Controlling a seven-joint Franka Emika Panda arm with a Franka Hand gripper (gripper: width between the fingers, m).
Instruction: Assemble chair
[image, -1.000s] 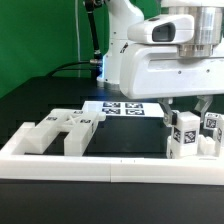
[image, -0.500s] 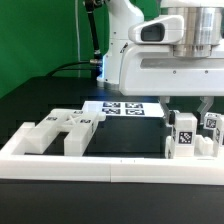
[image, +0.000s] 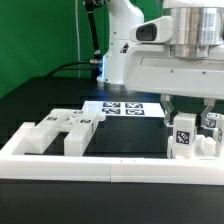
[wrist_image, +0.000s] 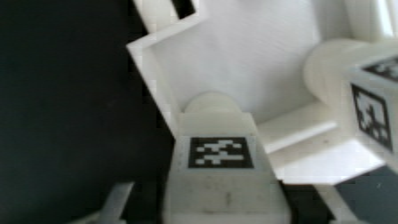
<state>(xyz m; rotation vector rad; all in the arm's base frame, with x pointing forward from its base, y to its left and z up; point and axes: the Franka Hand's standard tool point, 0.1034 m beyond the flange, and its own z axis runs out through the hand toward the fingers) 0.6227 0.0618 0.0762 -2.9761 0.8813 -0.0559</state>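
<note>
Nearest the exterior camera, item one: long low white border rail (image: 90, 168), running across the front of the black table (image: 40, 105); no part of the furniture

Item two, just behind the rail on the exterior view's left: single loose chair piece (image: 62, 130), two chunky white bars with small tags, joined by a cross-brace; not joined to anything on the other side

Item three, just behind the rail on the exterior view's right: upright block (image: 183, 136), one tag facing the camera. A second tagged block (image: 213, 124) stands just beside and slightly behind it. The wrist view shows the upright block with a rounded lower end, set against a larger flat white panel (wrist_image: 231, 70)

Item four, directly above item three: gripper (image: 186, 110), jaws drawn in and clamped on the upright block, one finger on either side

Item five, middle ground: marker board (image: 122, 108), flat on the table, carrying tags only

Item six, rear: white arm (image: 185, 55) filling the upper right, green backdrop (image: 40, 40) behind

Status of assembly: judged early to midway. A few pieces are gathered on the right; whether any is fully seated cannot be told. The left-hand piece lies well apart and has yet to be fetched and fitted. No finished blocky structure on show
</note>
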